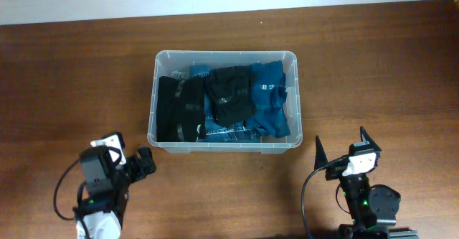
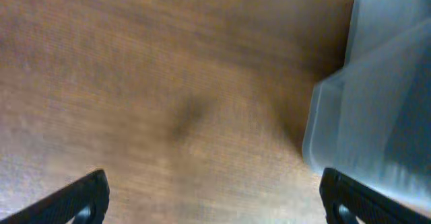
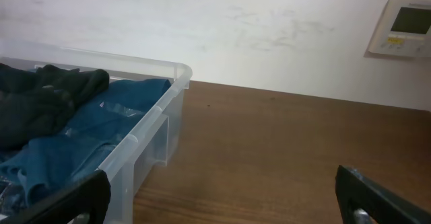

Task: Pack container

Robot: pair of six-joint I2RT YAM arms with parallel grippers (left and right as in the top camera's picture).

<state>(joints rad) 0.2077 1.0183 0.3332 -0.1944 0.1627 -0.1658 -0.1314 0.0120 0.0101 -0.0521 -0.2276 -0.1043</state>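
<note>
The container, a clear plastic tub, sits mid-table in the overhead view, filled with folded black clothes and blue clothes. My left gripper moves open near the front left of the tub, nothing between its fingers; in the left wrist view the container's corner shows at the right. My right gripper stands open at the tub's front right, holding nothing. The right wrist view shows the container's rim with blue cloth and black cloth inside.
The brown wooden table spreads around the tub. A pale wall rises behind the table's far edge, with a white wall control panel at the upper right.
</note>
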